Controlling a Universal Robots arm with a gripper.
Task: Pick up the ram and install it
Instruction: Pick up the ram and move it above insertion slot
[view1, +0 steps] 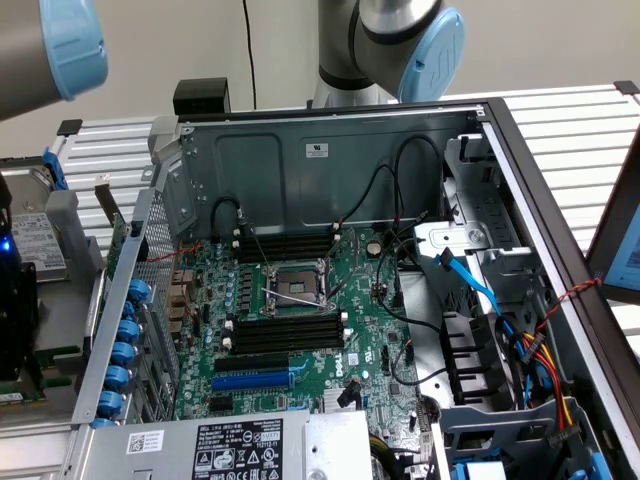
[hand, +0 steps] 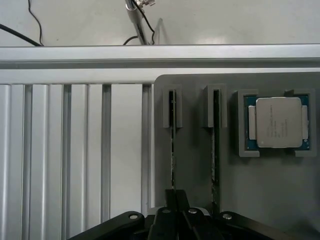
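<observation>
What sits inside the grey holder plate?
The holder plate keeps the ram and a second stick on edge, plus a processor. The end effector hides the ram's end.

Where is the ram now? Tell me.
In the wrist view the ram stands on edge in a slotted grey tray, beside a second stick and the processor, with the hand at one end.

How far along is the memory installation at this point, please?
Nothing looks installed: the memory slots on the motherboard appear bare. In hand, the gripper is poised at the end of one ram stick, which stands on edge in the grey holder beside a second stick. The lifting and the seating are not yet done.
</observation>
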